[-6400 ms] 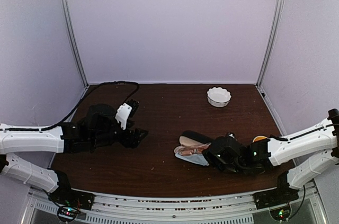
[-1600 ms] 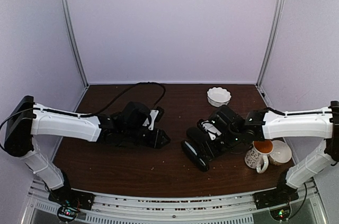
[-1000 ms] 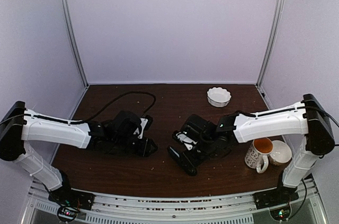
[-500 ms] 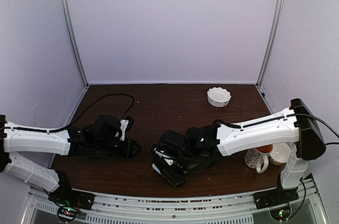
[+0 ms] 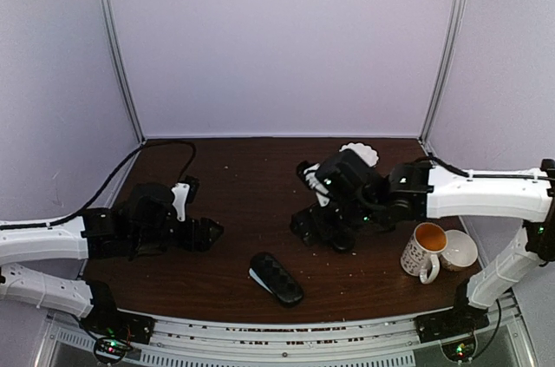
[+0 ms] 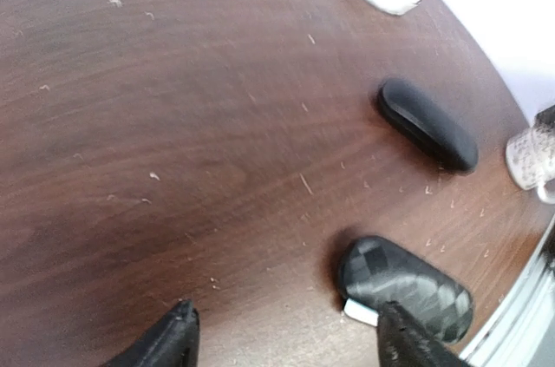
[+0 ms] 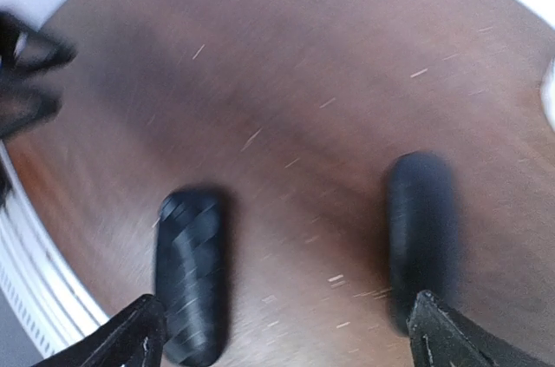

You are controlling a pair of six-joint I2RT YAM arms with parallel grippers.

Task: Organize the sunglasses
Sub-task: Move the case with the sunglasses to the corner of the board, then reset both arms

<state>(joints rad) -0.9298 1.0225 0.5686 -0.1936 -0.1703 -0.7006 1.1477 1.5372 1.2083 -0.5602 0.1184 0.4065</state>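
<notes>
Sunglasses not visible, probably inside the two shut cases: weave-pattern case [image 5: 276, 278] near the desk's [image 5: 243, 176] front edge, plain black case [image 6: 427, 122] farther back. Left tool [image 6: 290, 337] and right tool [image 7: 290, 332] both spread, empty. Lift straight clear; don't nudge either case.

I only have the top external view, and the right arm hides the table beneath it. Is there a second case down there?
Observer: Yes. The left wrist view shows a plain black case lying on the table, apart from the woven-pattern case.
Operator: Is it being held?
Observer: No. The right wrist view shows the right gripper open and raised, gripping nothing.
Operator: Any loose sunglasses?
Observer: None show in either wrist view.
</notes>
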